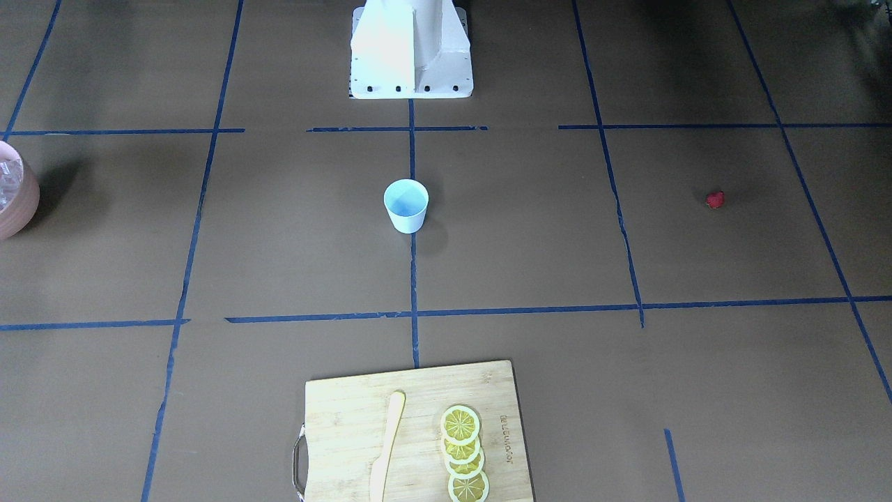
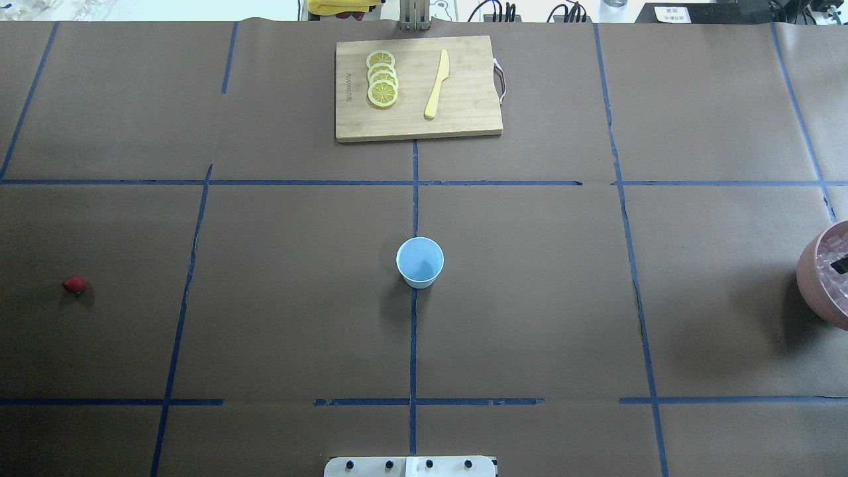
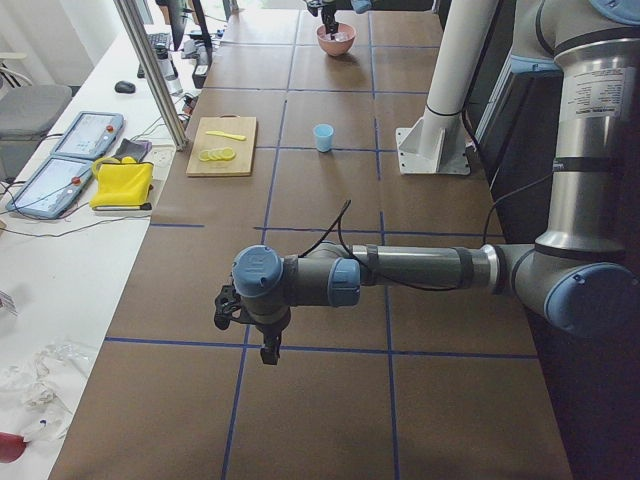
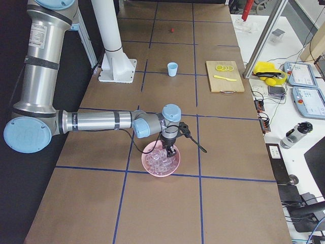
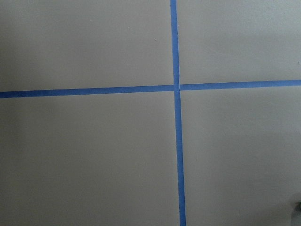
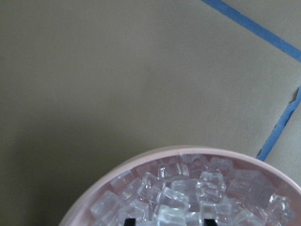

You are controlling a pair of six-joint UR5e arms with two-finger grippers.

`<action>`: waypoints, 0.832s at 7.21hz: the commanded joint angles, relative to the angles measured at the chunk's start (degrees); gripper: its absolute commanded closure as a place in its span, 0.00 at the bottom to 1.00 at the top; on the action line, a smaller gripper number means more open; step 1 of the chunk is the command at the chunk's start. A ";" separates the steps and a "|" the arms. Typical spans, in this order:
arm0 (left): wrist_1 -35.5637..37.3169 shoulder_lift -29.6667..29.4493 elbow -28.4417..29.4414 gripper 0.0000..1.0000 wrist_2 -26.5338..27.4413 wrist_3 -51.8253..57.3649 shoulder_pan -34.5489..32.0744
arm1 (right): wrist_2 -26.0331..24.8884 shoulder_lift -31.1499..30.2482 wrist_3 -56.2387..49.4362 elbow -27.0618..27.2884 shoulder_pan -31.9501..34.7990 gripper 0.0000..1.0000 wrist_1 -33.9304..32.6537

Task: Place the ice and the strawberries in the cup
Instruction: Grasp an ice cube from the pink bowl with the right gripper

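The light-blue cup stands upright and empty-looking at the table's middle; it also shows in the front view. The red strawberry lies alone on the table far on my left side. The ice fills a pink bowl at the far right. My right gripper hangs over the bowl, its two dark fingertips apart and down among the cubes. My left gripper hovers over bare table well away from the strawberry; I cannot tell whether it is open or shut.
A wooden cutting board at the table's far edge carries several lemon slices and a yellow knife. The white robot base stands behind the cup. Blue tape lines cross the brown table.
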 commanded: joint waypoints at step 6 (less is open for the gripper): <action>0.18 -0.28 -0.44 0.00 -0.79 -0.68 0.05 | 0.02 -0.01 -0.07 0.08 -0.07 0.65 -0.65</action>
